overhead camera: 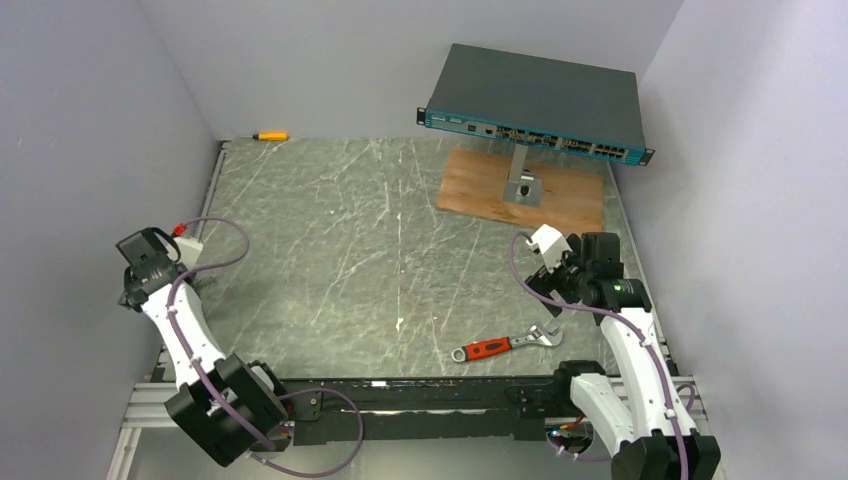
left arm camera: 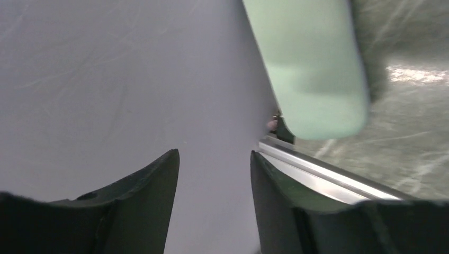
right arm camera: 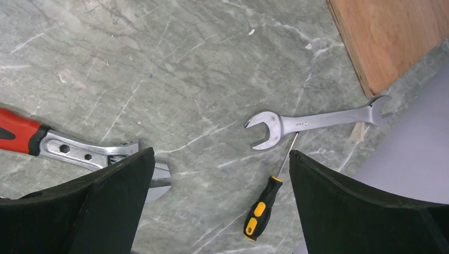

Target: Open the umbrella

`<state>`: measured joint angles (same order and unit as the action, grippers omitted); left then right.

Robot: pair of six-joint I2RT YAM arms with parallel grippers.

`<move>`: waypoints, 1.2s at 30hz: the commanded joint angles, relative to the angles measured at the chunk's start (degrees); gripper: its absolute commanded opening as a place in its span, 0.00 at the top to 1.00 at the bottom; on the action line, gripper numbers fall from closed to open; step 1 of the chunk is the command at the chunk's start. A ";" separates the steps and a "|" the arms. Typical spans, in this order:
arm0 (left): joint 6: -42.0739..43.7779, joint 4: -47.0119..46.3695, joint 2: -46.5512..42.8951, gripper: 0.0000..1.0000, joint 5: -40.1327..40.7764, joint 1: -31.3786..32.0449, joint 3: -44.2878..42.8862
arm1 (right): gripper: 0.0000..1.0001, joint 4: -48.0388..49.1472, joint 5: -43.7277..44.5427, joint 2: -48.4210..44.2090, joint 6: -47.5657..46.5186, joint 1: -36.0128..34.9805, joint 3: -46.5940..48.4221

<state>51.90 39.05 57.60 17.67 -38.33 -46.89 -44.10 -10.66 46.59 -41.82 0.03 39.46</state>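
The umbrella is not in any view. My left gripper (overhead camera: 140,278) sits at the table's left edge, close to the grey side wall. In the left wrist view it (left arm camera: 214,154) is open and empty, with the wall between its fingers. My right gripper (overhead camera: 557,280) hovers over the table's right side. In the right wrist view it (right arm camera: 219,154) is open wide and empty above tools on the marble.
A blurred pale green rounded object (left arm camera: 312,69) hangs close above the left fingers. A red-handled adjustable wrench (overhead camera: 495,347) (right arm camera: 53,143), an open-end wrench (right arm camera: 317,120) and a black-yellow screwdriver (right arm camera: 262,206) lie under the right gripper. A network switch (overhead camera: 540,100) stands on a wooden board (overhead camera: 480,190). An orange screwdriver (overhead camera: 270,135) lies at the back.
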 commanded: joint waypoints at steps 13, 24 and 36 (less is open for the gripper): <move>14.38 -8.99 12.36 1.00 -6.87 -7.41 -2.92 | 0.00 -0.63 -0.53 -2.75 -2.58 0.23 -0.37; 16.18 -14.59 19.28 1.00 -8.71 -7.68 1.80 | 0.00 -1.47 -0.94 -3.17 -1.78 0.20 -0.97; 8.40 -5.80 23.21 1.00 -19.73 -2.50 1.02 | 0.00 -0.72 -1.81 -1.44 -0.66 0.19 0.21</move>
<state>66.17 23.59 81.08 9.91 -45.36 -43.81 -46.02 -11.03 44.31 -43.27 0.03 38.48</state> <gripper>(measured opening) 0.008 0.996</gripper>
